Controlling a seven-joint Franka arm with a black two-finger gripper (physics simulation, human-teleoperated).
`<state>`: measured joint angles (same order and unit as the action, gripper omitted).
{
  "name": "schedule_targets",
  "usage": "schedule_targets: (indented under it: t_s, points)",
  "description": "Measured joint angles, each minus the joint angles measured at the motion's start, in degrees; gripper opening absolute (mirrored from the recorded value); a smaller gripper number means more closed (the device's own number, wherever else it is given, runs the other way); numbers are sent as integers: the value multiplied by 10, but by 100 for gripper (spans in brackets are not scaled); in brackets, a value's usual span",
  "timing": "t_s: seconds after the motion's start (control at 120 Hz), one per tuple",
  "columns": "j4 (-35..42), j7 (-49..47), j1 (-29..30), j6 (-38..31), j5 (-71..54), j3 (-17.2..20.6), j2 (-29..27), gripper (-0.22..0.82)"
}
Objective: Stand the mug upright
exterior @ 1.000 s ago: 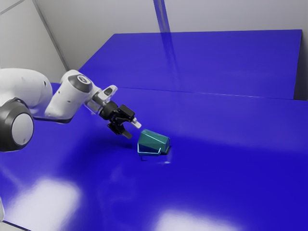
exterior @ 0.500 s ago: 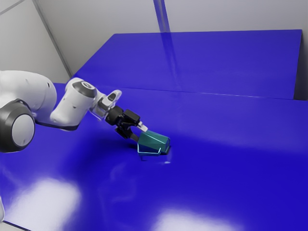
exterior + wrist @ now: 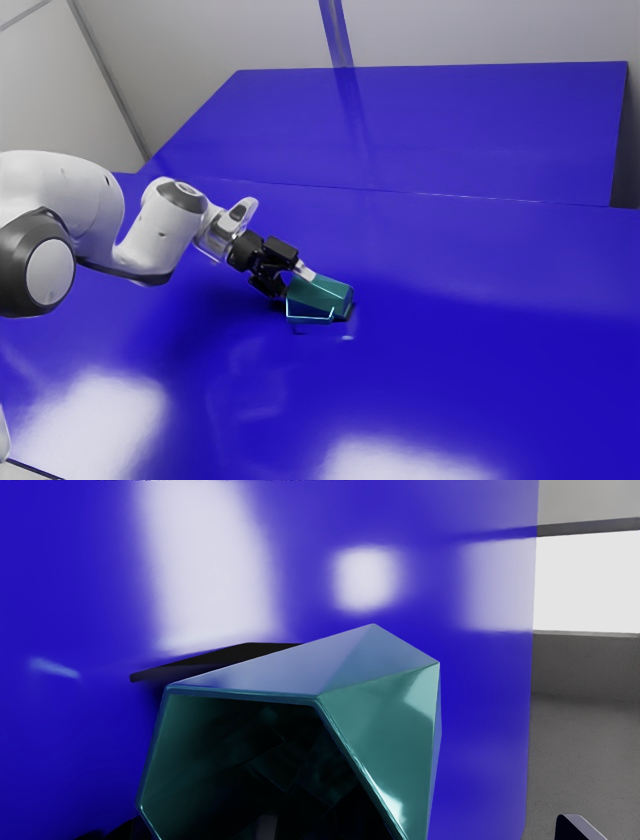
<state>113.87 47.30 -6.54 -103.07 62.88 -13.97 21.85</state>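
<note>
Teal mug lies on side, well inside edges of tabletop. Gripper open, one fingertip at mouth; off-centre pinch on slanted wall could roll mug.

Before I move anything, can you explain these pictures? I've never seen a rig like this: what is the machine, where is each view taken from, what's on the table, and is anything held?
The machine is one white jointed arm ending in a black two-finger gripper. The exterior view looks from the arm's side; the arm enters at that view's left. The wrist view comes from a camera on the arm's hand, so it looks past the fingertips.

On the glossy blue table a teal, flat-sided mug lies on its side, its mouth toward the gripper. The pale patches are reflections. Nothing is gripped: the fingers stand apart, one outside the mug, the other apparently at its mouth.
</note>
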Motion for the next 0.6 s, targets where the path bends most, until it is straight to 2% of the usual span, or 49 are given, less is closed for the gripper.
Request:
schedule_targets:
  t_s: [0.333,0.467,0.6]
  points:
    - [10,9,-4,-1,31,6,1,58]
    - [12,11,-4,-1,35,7,1,50]
    - [13,13,-4,-1,37,7,1,36]
